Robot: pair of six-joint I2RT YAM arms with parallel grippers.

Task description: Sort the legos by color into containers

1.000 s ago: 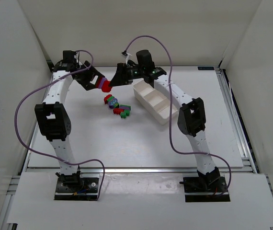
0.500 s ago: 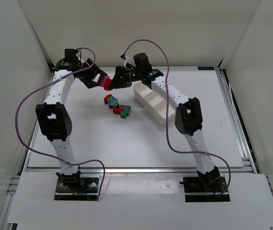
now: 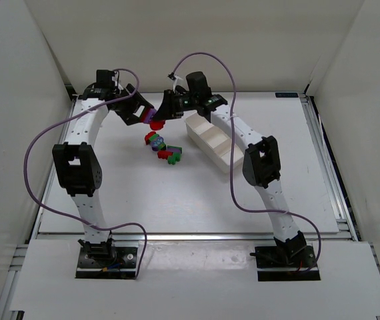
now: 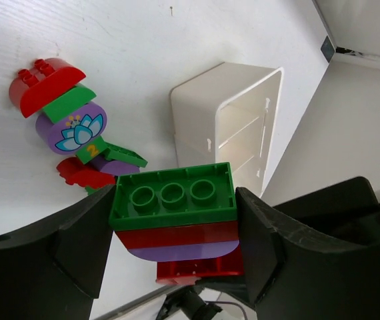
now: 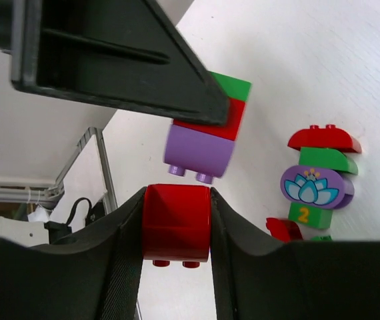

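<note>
Red brick (image 5: 176, 230) is sitting clamped in the closed right gripper (image 5: 177, 248), left of the white tray's (image 4: 197, 123) far end. Left gripper (image 4: 173, 235), jaws part-spread, is pinching the green-red-purple stack (image 4: 173, 210) just above it.

Risk: smooth sides, so the brick could be slipping mid-swing or landing on a divider.

Loose legos (image 3: 163, 150) are lying left of the tray on a white table (image 3: 177, 200), with white walls enclosing.

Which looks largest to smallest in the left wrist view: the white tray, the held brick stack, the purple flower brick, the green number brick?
1. white tray and held brick stack: about alike; the stack is nearest the camera, so I leave them unranked.
2. purple flower brick
3. green number brick
</note>
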